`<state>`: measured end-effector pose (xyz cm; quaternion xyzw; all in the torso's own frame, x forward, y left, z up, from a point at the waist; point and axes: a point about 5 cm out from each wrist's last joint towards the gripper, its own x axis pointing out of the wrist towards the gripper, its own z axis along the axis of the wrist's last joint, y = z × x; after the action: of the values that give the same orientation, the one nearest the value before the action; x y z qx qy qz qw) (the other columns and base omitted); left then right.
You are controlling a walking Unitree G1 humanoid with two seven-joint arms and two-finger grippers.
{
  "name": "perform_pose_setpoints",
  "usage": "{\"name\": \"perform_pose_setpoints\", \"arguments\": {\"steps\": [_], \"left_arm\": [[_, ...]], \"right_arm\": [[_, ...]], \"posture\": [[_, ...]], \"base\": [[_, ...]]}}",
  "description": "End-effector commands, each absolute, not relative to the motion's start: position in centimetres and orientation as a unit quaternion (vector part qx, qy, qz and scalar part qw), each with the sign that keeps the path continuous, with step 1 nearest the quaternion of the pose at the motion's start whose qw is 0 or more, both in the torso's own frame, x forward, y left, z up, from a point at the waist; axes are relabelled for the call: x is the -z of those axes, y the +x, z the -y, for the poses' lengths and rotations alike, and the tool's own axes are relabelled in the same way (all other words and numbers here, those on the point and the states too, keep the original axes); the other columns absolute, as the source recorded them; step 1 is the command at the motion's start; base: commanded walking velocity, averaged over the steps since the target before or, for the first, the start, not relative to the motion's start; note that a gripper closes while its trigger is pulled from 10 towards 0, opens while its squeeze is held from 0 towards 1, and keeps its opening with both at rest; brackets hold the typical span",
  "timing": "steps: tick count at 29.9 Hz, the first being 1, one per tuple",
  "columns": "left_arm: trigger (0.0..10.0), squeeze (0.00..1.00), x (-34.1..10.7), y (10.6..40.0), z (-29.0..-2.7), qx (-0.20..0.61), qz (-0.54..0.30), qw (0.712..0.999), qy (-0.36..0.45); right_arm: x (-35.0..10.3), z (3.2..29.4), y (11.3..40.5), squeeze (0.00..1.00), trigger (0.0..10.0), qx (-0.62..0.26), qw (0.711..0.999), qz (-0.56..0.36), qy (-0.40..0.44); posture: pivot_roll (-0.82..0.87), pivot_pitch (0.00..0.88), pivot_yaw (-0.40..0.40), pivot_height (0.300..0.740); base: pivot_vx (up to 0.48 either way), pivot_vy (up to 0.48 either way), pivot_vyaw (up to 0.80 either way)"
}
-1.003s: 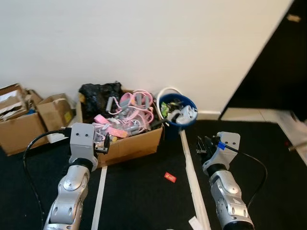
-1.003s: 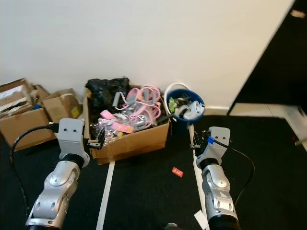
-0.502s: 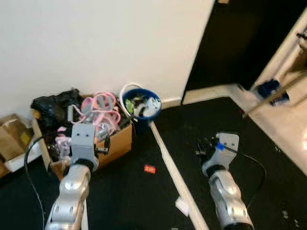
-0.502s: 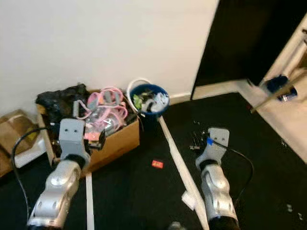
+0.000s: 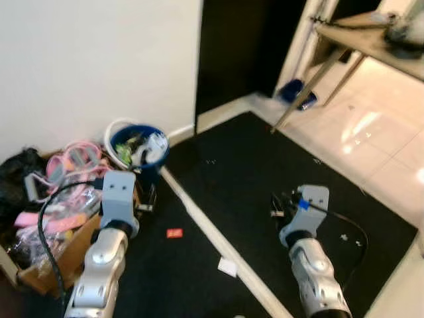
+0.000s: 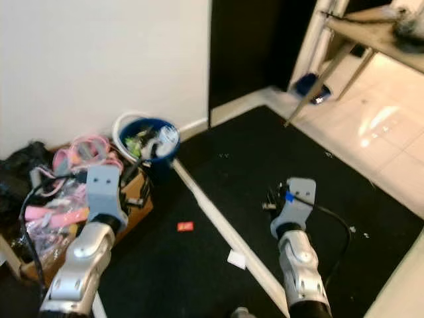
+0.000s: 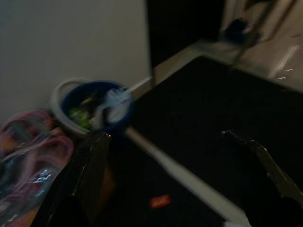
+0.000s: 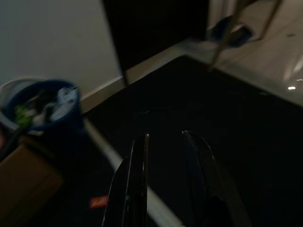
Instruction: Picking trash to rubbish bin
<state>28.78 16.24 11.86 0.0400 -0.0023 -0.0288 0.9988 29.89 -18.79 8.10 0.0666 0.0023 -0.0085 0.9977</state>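
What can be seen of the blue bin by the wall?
The blue bin is a small round bucket, plastic by its look, standing upright on the black floor against the white wall. It is filled to the rim with trash: green scraps and pale crumpled pieces. A white hoop or handle curves around its back and wall-side rim. The cardboard box of pink items sits right beside it; whether they touch cannot be told. A white floor strip starts near its base.

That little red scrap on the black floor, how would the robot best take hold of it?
The red scrap lies flat on the black floor, so probably from straight above, with the fingers closing across its short sides. The left gripper, fingers spread, is the nearer one. The white strip runs beside it, apart, so it should not block the fingers.
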Motion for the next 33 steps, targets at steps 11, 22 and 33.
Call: {"name": "perform_pose_setpoints", "arguments": {"steps": [11,22,33], "left_arm": [[10.0,0.0,-11.4,28.5,-16.2,0.04,-0.021,0.999,-0.008],[10.0,0.0,-10.3,28.4,-16.9,0.018,-0.045,0.998,0.039],[10.0,0.0,-10.5,28.4,-17.1,0.011,-0.046,0.998,0.046]], "right_arm": [[-7.7,18.9,29.8,0.0,10.0,0.01,0.998,-0.013,0.064],[-7.6,18.9,29.8,0.0,10.0,0.009,0.998,-0.015,0.063],[-7.6,18.9,29.9,0.0,10.0,0.015,0.995,-0.015,0.097]], "posture": [[0.04,0.135,-0.014,0.74],[0.04,0.143,-0.015,0.74],[0.04,0.148,-0.018,0.74]], "base": [[0.0,0.0,-0.8],[0.0,0.0,-0.8],[0.0,0.0,-0.36]]}}
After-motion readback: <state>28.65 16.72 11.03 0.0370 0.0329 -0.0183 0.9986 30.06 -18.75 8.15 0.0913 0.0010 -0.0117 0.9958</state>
